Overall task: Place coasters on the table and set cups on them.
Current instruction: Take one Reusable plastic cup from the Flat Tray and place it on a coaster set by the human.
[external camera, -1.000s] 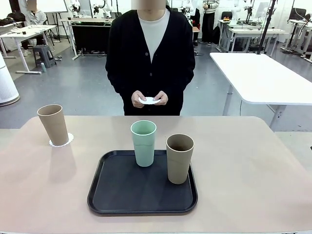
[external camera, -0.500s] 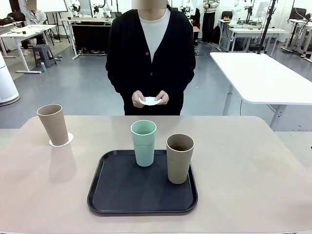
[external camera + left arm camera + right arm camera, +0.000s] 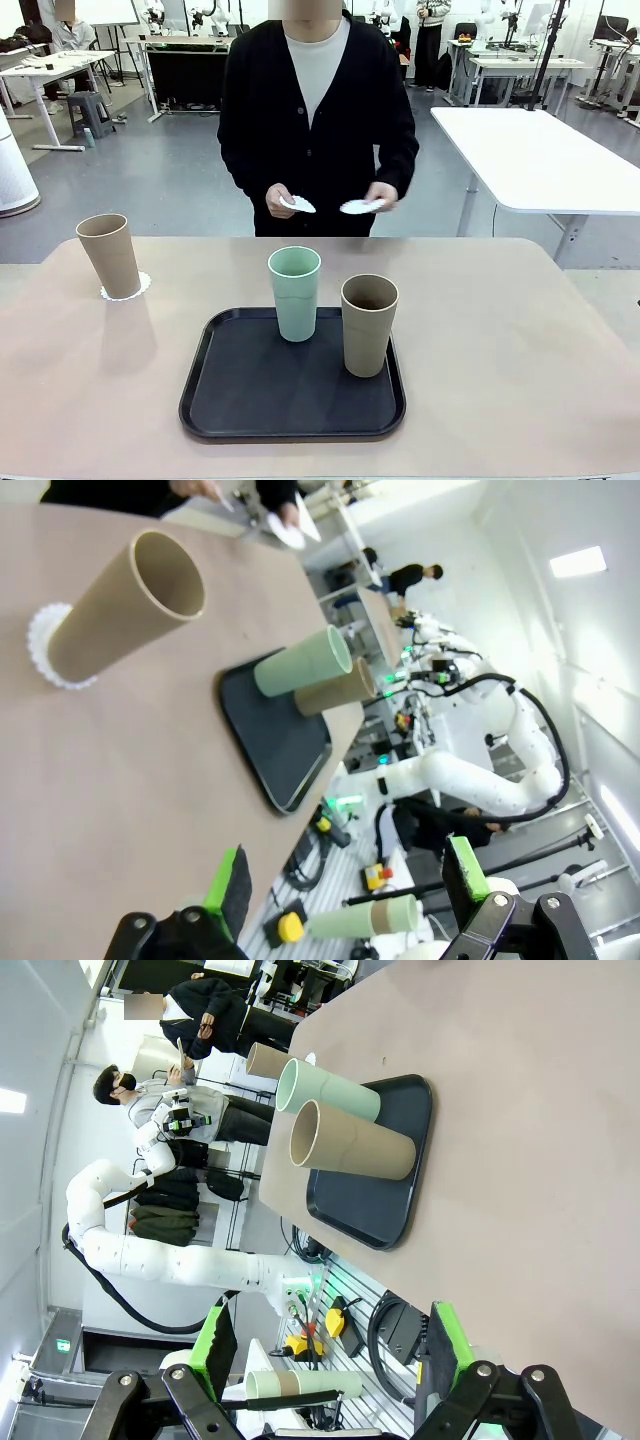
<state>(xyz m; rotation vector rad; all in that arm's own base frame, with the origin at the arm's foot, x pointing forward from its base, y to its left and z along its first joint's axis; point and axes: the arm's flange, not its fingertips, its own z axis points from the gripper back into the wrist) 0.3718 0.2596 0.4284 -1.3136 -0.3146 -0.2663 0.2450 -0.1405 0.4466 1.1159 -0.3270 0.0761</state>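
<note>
Left wrist view: our left gripper (image 3: 343, 868) has its fingers spread and empty, with a tan cup (image 3: 120, 605) on its coaster (image 3: 40, 652) well beyond the fingertips. Our right gripper (image 3: 331, 1322) is spread too, with the mint cup (image 3: 335, 1090) and second tan cup (image 3: 355, 1145) on the tray (image 3: 370, 1210) ahead. The person (image 3: 315, 110) holds two coasters (image 3: 360, 207).

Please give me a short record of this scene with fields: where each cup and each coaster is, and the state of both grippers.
Left tan cup: upright on a coaster, on the table
Mint cup: upright on the black tray
Right tan cup: upright on the tray, beside the mint cup
Other coasters: two, off the table, one in each of the person's hands
Left gripper: open, empty
Right gripper: open, empty
</note>
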